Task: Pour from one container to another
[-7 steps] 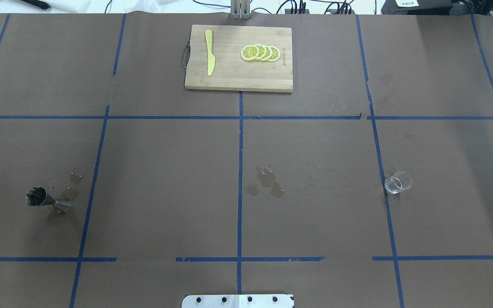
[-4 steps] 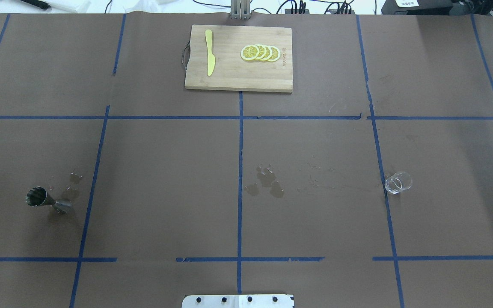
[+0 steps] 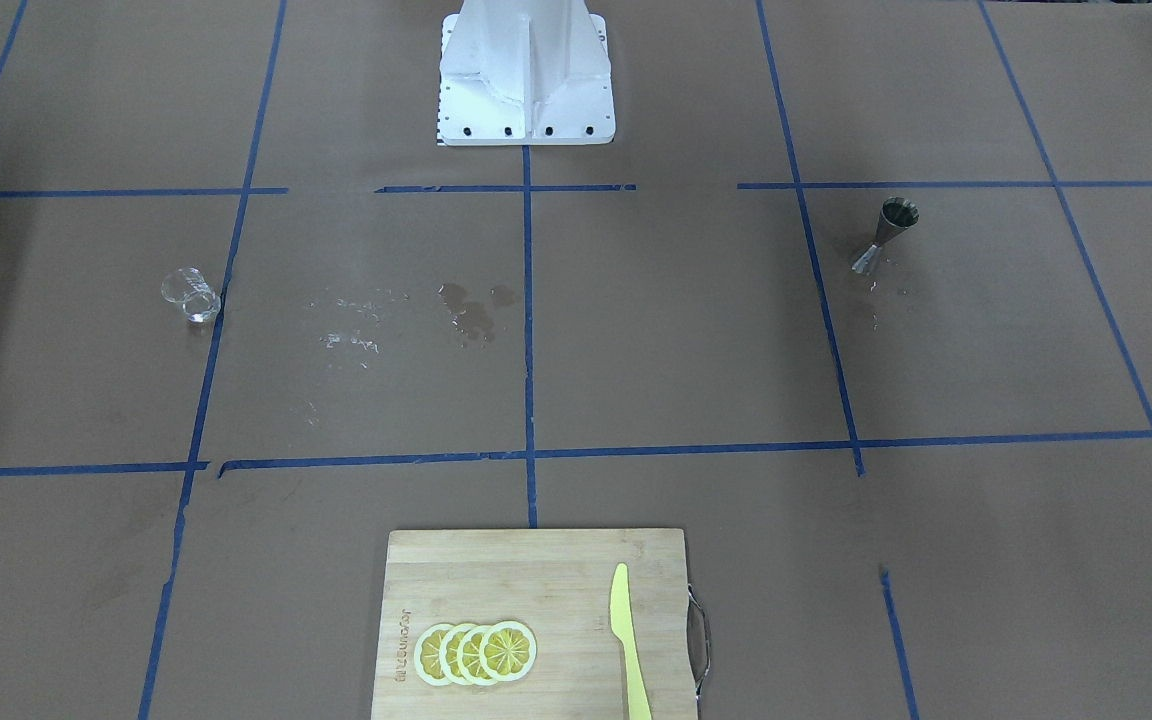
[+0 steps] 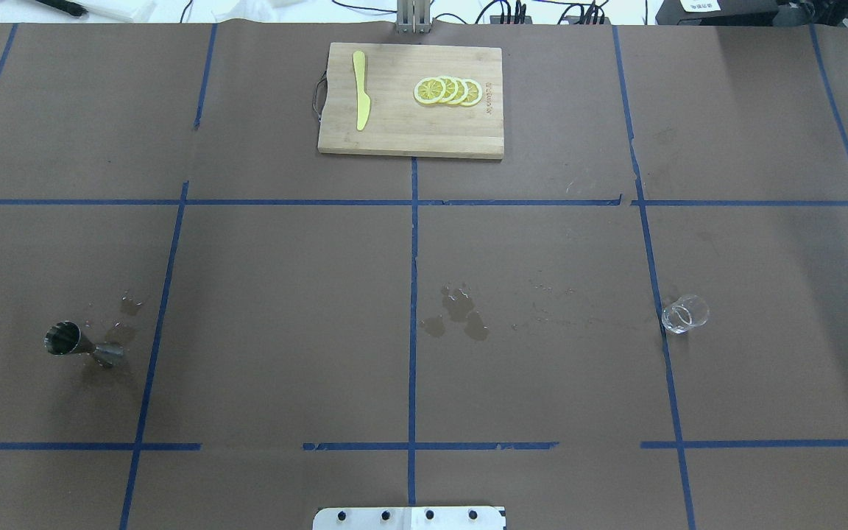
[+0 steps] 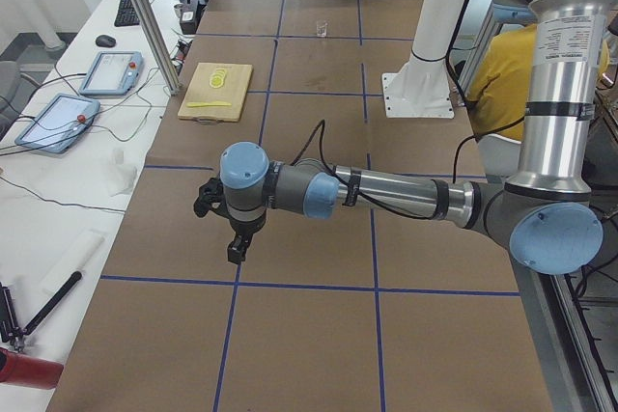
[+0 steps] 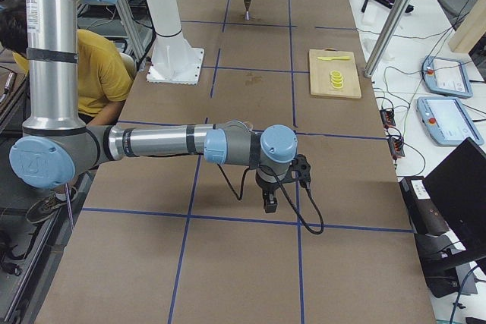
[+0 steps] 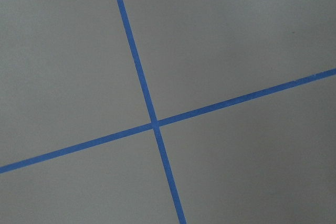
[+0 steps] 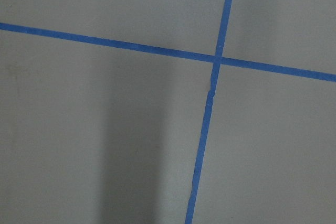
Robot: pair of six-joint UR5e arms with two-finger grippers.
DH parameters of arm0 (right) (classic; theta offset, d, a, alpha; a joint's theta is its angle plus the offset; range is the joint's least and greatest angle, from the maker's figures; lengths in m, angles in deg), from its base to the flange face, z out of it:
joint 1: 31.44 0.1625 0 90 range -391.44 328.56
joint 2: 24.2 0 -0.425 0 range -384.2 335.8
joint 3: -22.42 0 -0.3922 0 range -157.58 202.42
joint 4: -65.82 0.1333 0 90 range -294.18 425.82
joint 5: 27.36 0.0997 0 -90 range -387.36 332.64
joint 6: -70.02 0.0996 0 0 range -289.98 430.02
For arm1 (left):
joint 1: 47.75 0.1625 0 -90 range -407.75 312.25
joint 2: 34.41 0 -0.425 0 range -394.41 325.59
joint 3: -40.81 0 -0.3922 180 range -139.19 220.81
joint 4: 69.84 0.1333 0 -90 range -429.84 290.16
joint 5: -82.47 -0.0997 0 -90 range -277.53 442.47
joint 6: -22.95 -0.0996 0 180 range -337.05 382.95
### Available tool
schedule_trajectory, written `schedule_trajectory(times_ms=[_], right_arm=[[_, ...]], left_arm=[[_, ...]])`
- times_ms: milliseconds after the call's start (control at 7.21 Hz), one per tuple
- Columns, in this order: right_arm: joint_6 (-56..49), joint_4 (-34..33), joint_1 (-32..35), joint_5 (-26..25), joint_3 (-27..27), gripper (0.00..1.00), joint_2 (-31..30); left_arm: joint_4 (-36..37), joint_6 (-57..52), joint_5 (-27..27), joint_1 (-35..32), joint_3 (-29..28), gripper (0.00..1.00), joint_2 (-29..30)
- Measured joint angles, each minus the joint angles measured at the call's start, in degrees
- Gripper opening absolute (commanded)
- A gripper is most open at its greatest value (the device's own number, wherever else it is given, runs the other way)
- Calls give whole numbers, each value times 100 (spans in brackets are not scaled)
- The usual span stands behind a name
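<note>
The clear glass cup stands upright on the right part of the brown table, also seen in the front view and far off in the left side view. The steel jigger stands upright at the left, also visible from the front and at the far end in the right side view. My left gripper and right gripper hang over the table's two ends, far from both objects. I cannot tell whether they are open or shut. Both wrist views show only brown paper and blue tape.
A wooden cutting board at the far middle carries a yellow knife and lemon slices. Wet stains mark the centre. The white robot base stands at the near edge. A person in a yellow shirt sits behind the robot.
</note>
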Motion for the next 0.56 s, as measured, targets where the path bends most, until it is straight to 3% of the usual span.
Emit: schedule_trajectory(times_ms=[555], right_arm=[[21, 1, 5, -16, -10, 100, 0]], left_arm=[[-122, 30, 0, -39, 177, 100, -196]])
